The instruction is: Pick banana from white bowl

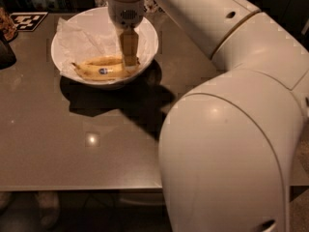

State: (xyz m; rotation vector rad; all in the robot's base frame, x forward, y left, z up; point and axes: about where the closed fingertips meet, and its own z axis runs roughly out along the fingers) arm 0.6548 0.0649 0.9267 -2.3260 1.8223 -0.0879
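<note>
A ripe yellow banana (102, 67) with brown freckles and a small dark blue sticker lies in the large white bowl (150, 42) at the back left of the table. A crinkled white paper sheet (79, 38) lies in the bowl behind the banana. My gripper (129, 62) reaches down into the bowl from above, its tan fingers at the banana's right end and touching or nearly touching it.
The grey-brown table (96, 144) spreads in front of the bowl. A black-and-white marker card (28, 20) lies at the back left, with a dark object (6, 52) at the left edge. My white arm (231, 129) fills the right side.
</note>
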